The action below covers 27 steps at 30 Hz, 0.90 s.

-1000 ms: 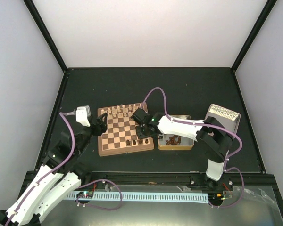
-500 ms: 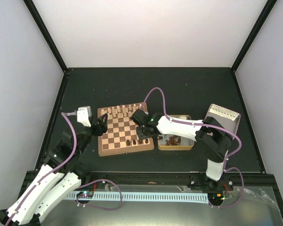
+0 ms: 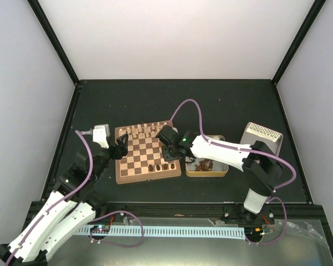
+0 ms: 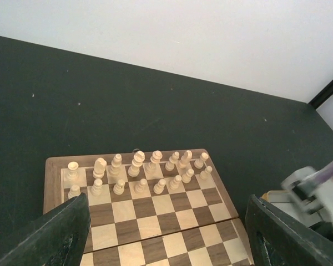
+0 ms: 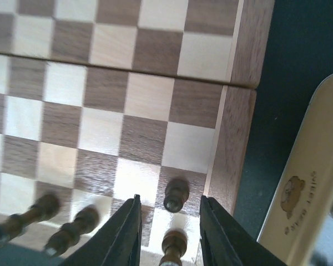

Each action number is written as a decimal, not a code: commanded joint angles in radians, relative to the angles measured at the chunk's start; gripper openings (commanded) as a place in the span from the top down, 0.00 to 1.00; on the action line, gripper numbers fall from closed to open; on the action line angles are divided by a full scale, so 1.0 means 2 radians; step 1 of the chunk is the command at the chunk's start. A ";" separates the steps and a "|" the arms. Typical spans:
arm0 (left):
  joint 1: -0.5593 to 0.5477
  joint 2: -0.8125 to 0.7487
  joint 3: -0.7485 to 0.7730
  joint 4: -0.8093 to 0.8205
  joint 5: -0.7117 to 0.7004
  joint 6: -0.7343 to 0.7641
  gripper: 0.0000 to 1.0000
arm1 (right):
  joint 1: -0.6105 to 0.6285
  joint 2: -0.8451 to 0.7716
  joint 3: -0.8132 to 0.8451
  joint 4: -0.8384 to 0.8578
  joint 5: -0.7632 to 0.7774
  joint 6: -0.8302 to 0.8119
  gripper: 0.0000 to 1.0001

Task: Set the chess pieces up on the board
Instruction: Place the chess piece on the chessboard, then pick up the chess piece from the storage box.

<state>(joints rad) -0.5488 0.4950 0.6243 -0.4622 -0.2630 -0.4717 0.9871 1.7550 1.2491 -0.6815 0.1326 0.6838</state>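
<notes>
The board [image 3: 146, 157] lies at mid table, with cream chessmen on its two far rows [image 4: 137, 172]. A few dark chess pieces [image 3: 158, 166] stand on its near right squares. In the right wrist view one dark piece [image 5: 176, 195] stands just ahead of the fingertips and another [image 5: 173, 244] stands between the fingers. My right gripper [image 5: 170, 200] is open over the board's near right corner [image 3: 170, 157] and holds nothing. My left gripper [image 4: 167, 202] is open wide and empty over the board's left edge [image 3: 120, 148].
A shallow metal tin [image 3: 217, 169] holding more dark pieces stands just right of the board; its pale wall shows in the right wrist view [image 5: 305, 188]. Its lid [image 3: 261, 138] lies further right. The right arm's purple cable [image 3: 191, 111] arches over the board's far right.
My right arm has stretched out, its elbow moving right, while its gripper stays over the board's near right corner. My left gripper has barely shifted.
</notes>
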 commanded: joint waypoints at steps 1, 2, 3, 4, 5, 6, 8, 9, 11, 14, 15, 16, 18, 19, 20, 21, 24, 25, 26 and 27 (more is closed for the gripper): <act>0.004 0.011 0.024 0.006 0.012 -0.005 0.21 | 0.000 -0.056 0.009 0.001 0.035 0.011 0.69; 0.004 0.013 0.026 0.005 0.014 -0.005 0.21 | -0.002 -0.068 0.002 0.002 0.044 0.013 0.69; 0.004 0.015 0.028 0.004 0.016 -0.007 0.21 | -0.005 -0.080 -0.007 0.004 0.055 0.014 0.68; 0.004 0.017 0.030 0.003 0.017 -0.008 0.21 | -0.011 -0.097 -0.018 0.004 0.065 0.018 0.68; 0.004 0.019 0.032 0.003 0.019 -0.007 0.21 | -0.019 -0.111 -0.030 0.004 0.071 0.021 0.68; 0.004 0.020 0.033 0.005 0.021 -0.006 0.21 | -0.027 -0.125 -0.045 0.006 0.076 0.023 0.68; 0.004 0.025 0.036 0.010 0.021 -0.002 0.20 | -0.049 -0.155 -0.074 0.010 0.083 0.030 0.66; 0.004 0.027 0.036 0.015 0.022 0.000 0.20 | -0.060 -0.170 -0.089 0.012 0.085 0.031 0.66; 0.004 0.033 0.036 0.023 0.023 0.002 0.20 | -0.081 -0.191 -0.117 0.017 0.084 0.030 0.63; 0.004 0.042 0.035 0.037 0.026 0.002 0.19 | -0.110 -0.206 -0.144 0.023 0.080 0.024 0.57; 0.004 0.045 0.035 0.040 0.027 0.000 0.19 | -0.117 -0.207 -0.152 0.025 0.076 0.021 0.56; 0.004 0.046 0.034 0.043 0.027 0.000 0.19 | -0.123 -0.206 -0.157 0.028 0.071 0.018 0.56; 0.004 0.049 0.032 0.047 0.024 0.001 0.19 | -0.132 -0.204 -0.169 0.037 0.061 0.014 0.56; 0.004 0.049 0.030 0.049 0.023 0.002 0.19 | -0.134 -0.200 -0.174 0.042 0.054 0.011 0.55; 0.004 0.049 0.029 0.051 0.022 0.003 0.19 | -0.136 -0.195 -0.178 0.048 0.046 0.005 0.55; 0.004 0.048 0.027 0.053 0.021 0.003 0.19 | -0.136 -0.189 -0.181 0.051 0.041 0.002 0.55; 0.004 0.046 0.018 0.062 0.022 0.003 0.19 | -0.136 -0.163 -0.182 0.059 0.022 -0.007 0.57; 0.004 0.045 0.016 0.065 0.022 0.003 0.19 | -0.137 -0.154 -0.180 0.060 0.016 -0.010 0.58; 0.004 0.045 0.014 0.069 0.023 0.002 0.19 | -0.136 -0.145 -0.179 0.062 0.010 -0.013 0.60; 0.004 0.046 0.012 0.071 0.023 0.002 0.19 | -0.137 -0.139 -0.178 0.065 0.005 -0.015 0.61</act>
<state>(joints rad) -0.5488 0.5888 0.6525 -0.3794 -0.2207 -0.4732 0.7181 1.4311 0.8925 -0.5964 0.1951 0.6872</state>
